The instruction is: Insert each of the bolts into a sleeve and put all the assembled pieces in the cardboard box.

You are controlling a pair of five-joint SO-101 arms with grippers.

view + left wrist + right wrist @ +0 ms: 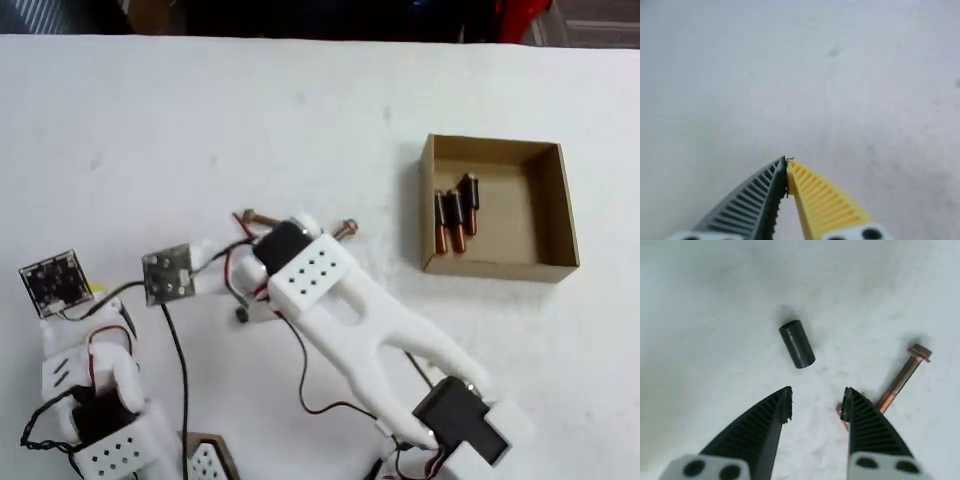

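Right hand (817,393): released, fingers spread above the bench (700,300). A black sleeve (797,344) lies on its side just ahead of the fingertips. A copper bolt (902,374) lies beside one finger, apart from the sleeve. Left hand (786,164): clenched tip to tip. The cardboard box (500,270) holds three assembled pieces (455,215).
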